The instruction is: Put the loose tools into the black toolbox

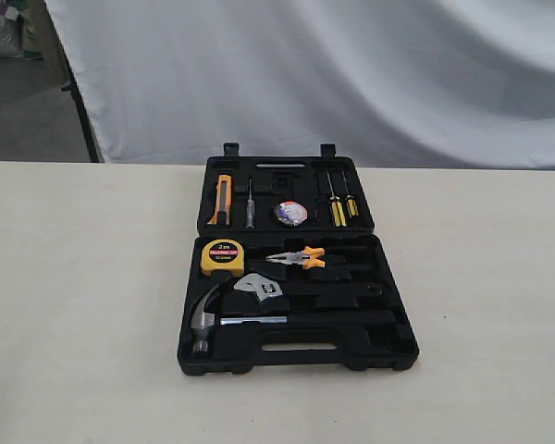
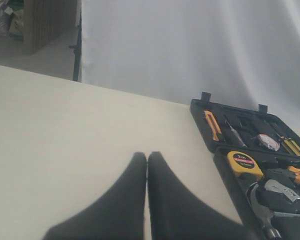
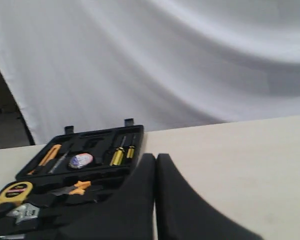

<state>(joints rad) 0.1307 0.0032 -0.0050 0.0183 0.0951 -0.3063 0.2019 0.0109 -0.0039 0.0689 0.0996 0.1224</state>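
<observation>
The black toolbox [image 1: 393,347] lies open on the table, both halves flat. In its near half rest the claw hammer [image 1: 224,319] and the adjustable wrench [image 1: 259,288]. The whitish tape roll [image 1: 291,214] sits in the far half. The hammer head [image 2: 264,215], wrench [image 2: 282,189] and roll [image 2: 268,142] also show in the left wrist view; the roll [image 3: 81,160] and wrench [image 3: 23,213] in the right wrist view. My left gripper [image 2: 147,156] is shut and empty over bare table left of the box. My right gripper [image 3: 155,158] is shut and empty, right of the box.
A yellow tape measure [image 1: 222,257] and orange-handled pliers [image 1: 301,258] sit in the near half. An orange knife [image 1: 222,200] and screwdrivers [image 1: 337,211] fill the far half. White cloth [image 1: 351,74] hangs behind the cream table [image 1: 83,305]. Neither arm shows in the exterior view.
</observation>
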